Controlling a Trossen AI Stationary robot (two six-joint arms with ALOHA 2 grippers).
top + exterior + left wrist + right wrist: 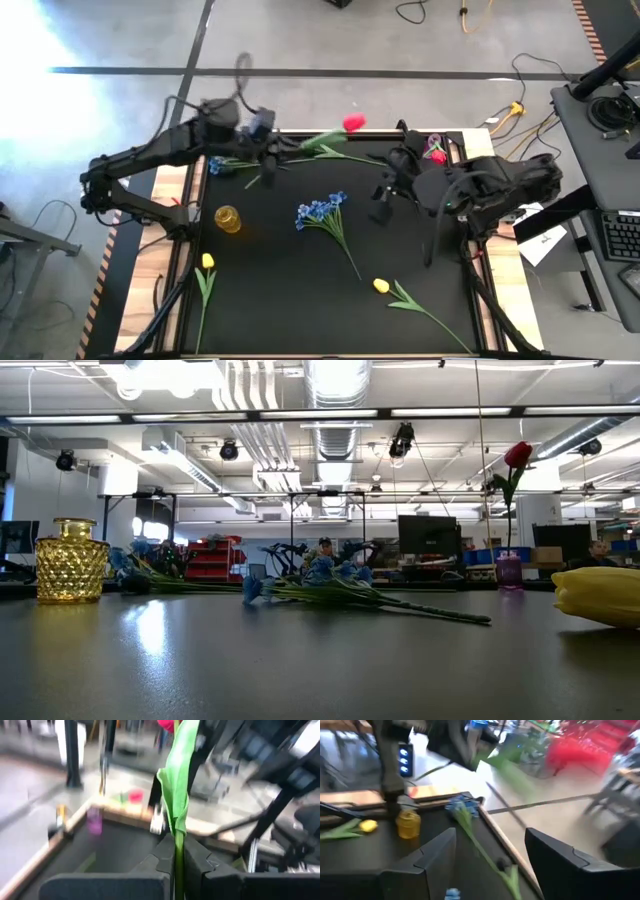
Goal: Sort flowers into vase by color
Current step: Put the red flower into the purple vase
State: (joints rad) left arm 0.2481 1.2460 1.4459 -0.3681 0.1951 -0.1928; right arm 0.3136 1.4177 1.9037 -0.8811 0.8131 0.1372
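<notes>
left claw shut tight on the red flower's stem; right claw wide open, empty.

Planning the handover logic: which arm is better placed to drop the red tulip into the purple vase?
Left. The left gripper already clamps the red tulip by its stem; the right gripper is open and empty beside the purple vase.

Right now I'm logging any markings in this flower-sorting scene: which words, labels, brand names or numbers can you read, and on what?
None can be read.
White sheet beside the right arm: dark marks, too small to read.
Yellow vase, purple vase: no label visible.
</notes>
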